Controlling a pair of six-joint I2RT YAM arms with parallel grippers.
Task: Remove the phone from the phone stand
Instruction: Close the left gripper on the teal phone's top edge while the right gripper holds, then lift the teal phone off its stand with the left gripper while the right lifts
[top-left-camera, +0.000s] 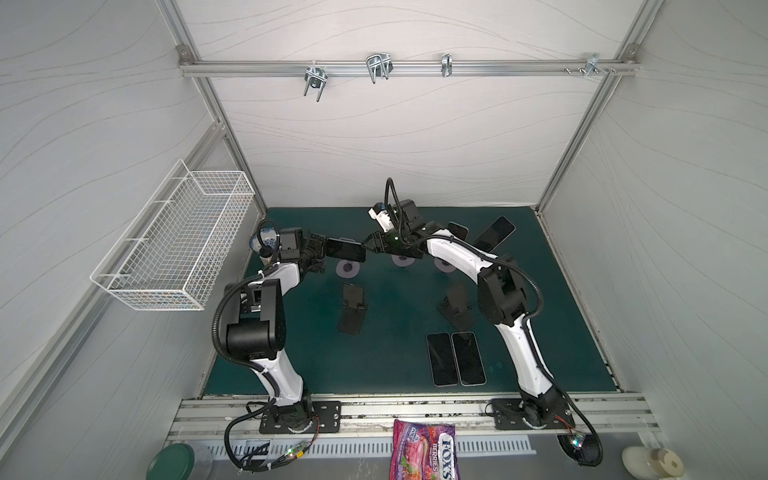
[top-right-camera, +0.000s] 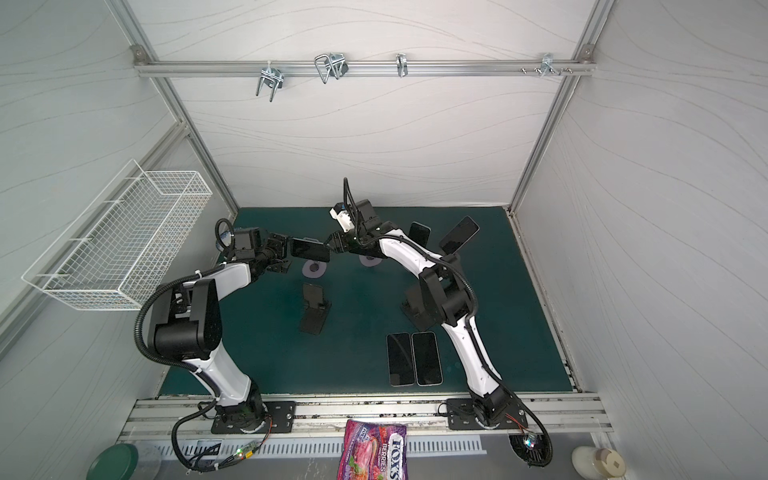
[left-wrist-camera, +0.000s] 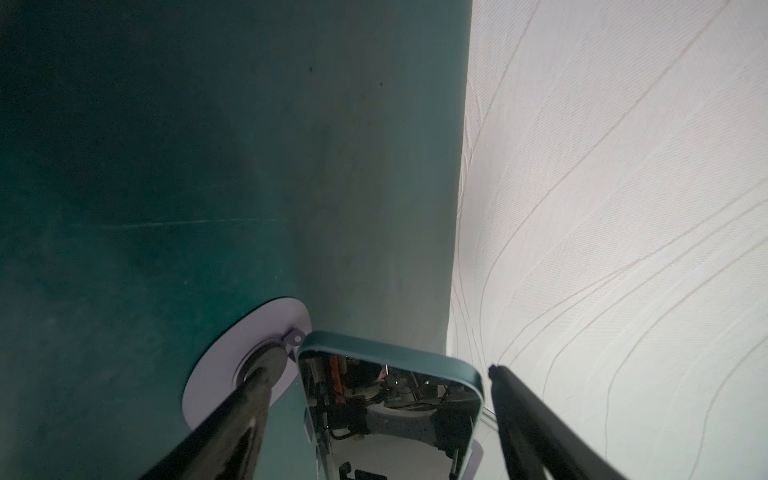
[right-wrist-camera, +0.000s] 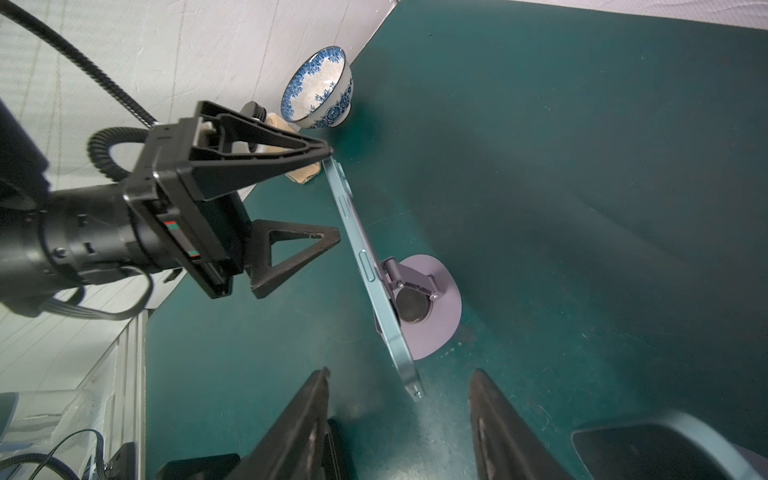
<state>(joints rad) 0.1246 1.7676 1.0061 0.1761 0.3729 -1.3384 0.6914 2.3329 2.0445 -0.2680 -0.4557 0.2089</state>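
At the back left of the green mat (top-left-camera: 291, 357), the blue-edged phone (top-left-camera: 345, 250) is held sideways on the purple round-based phone stand (top-left-camera: 347, 271). In the right wrist view the stand's hinged head is seen against the phone's back, so the phone has not been taken off yet.

The left gripper (left-wrist-camera: 379, 372) is set around one end of the phone, jaws parted, with a finger just beside each long edge. No firm clamp is shown, and whether a tip already touches cannot be told. The right gripper (right-wrist-camera: 399, 374) is placed at the opposite end, jaws apart, with the phone's corner between them and nothing held.

Two other phones (top-left-camera: 468, 357) are laid flat side by side near the front, not far from empty black folding stands (top-left-camera: 352, 309), which suggests part of the job is done. Two more phones (top-left-camera: 496, 232) are propped up at the back right.

For this phone, the grip, the pull off the stand and the setting down are judged to be left.
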